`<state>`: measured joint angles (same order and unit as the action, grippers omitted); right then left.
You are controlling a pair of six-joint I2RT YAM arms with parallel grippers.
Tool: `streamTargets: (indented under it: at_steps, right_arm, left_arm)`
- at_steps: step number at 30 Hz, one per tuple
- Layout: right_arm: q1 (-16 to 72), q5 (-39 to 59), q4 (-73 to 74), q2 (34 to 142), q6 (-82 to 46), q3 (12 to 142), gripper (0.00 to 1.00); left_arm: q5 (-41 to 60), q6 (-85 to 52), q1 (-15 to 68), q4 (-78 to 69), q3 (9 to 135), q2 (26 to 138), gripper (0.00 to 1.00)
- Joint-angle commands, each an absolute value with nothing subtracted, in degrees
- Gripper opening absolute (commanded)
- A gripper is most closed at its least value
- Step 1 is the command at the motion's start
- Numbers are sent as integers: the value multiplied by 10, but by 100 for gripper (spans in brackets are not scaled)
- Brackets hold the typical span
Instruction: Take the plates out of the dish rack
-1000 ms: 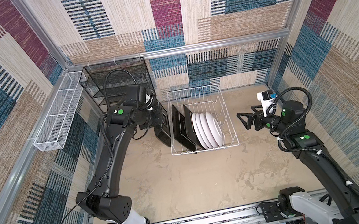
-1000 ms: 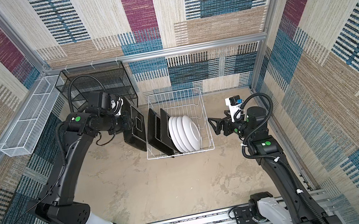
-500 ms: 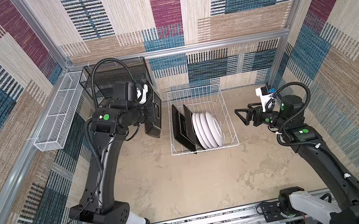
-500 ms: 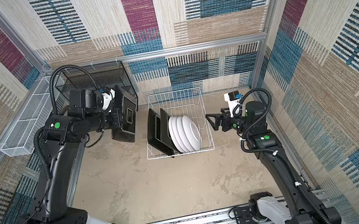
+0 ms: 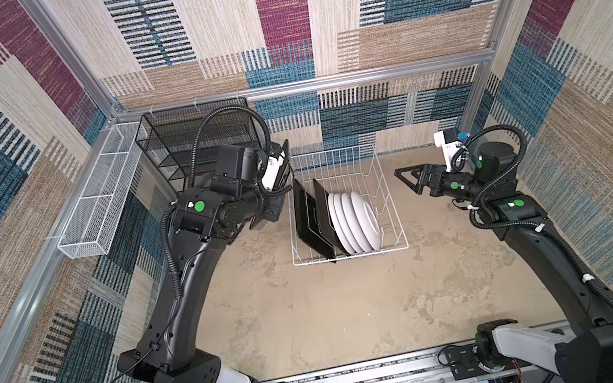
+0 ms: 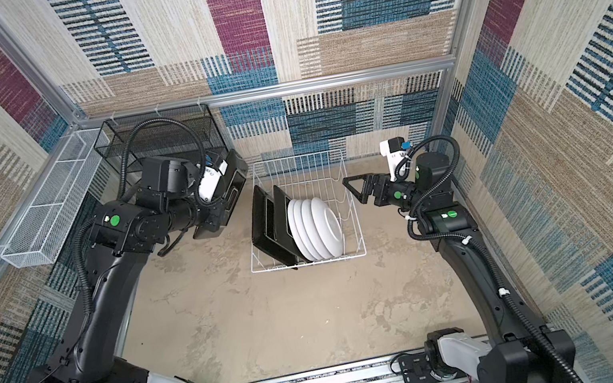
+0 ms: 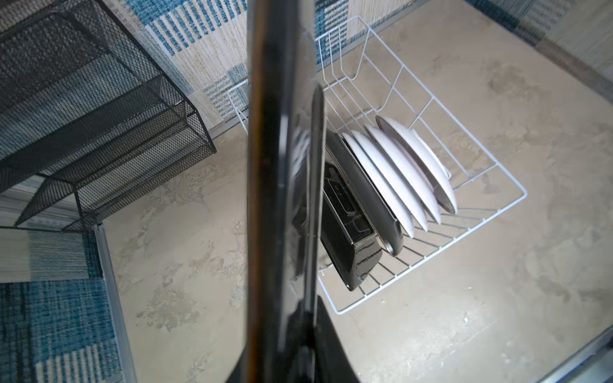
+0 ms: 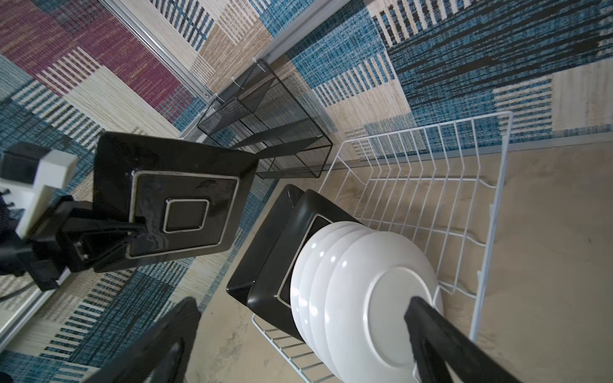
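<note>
The white wire dish rack (image 5: 335,161) (image 6: 297,166) (image 8: 428,149) (image 7: 428,99) stands at the middle back of the floor. Two square black-backed plates (image 5: 308,217) (image 6: 266,224) and several round white plates (image 5: 355,218) (image 6: 317,226) (image 8: 365,291) (image 7: 398,165) stand on edge in it. My left gripper (image 8: 132,228) (image 7: 298,318) is shut on a third square plate (image 8: 175,199) (image 6: 234,183) (image 5: 284,162), held upright in the air left of the rack. That plate is seen edge-on in the left wrist view. My right gripper (image 5: 408,179) (image 6: 357,190) (image 8: 298,348) hangs open and empty right of the rack, facing the round plates.
A black mesh shelf unit (image 5: 200,143) (image 6: 165,136) (image 7: 99,132) stands in the back left corner, just behind the held plate. A long white mesh basket (image 5: 104,201) hangs on the left wall. Patterned walls close in three sides, and a metal rail (image 5: 349,379) runs along the front.
My left arm has raised the square plate a little, still by the rack's left side. My right gripper has drifted slightly back and nearer the rack, still open.
</note>
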<state>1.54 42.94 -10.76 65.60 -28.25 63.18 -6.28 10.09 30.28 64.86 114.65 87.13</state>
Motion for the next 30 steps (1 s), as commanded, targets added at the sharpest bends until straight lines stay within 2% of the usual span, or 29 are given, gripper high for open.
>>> streamTargets:
  at_steps: [1, 7, 14, 21, 30]
  right_arm:
    - [17, 472, -94, 662, -358, 649, 100]
    - [18, 516, -57, 686, -433, 679, 99]
    - [32, 526, -78, 725, -453, 722, 97]
    - [86, 488, -85, 753, -454, 738, 91]
    - [139, 451, -88, 783, -474, 739, 86]
  left_arm:
    - [-119, 196, 321, 474, 1102, 843, 0]
    - [-130, 328, 355, 313, 975, 777, 0]
    - [-131, 485, 386, 126, 828, 712, 0]
    - [-127, 564, 408, 63, 763, 699, 0]
    - [-171, 673, 441, -13, 702, 701, 0]
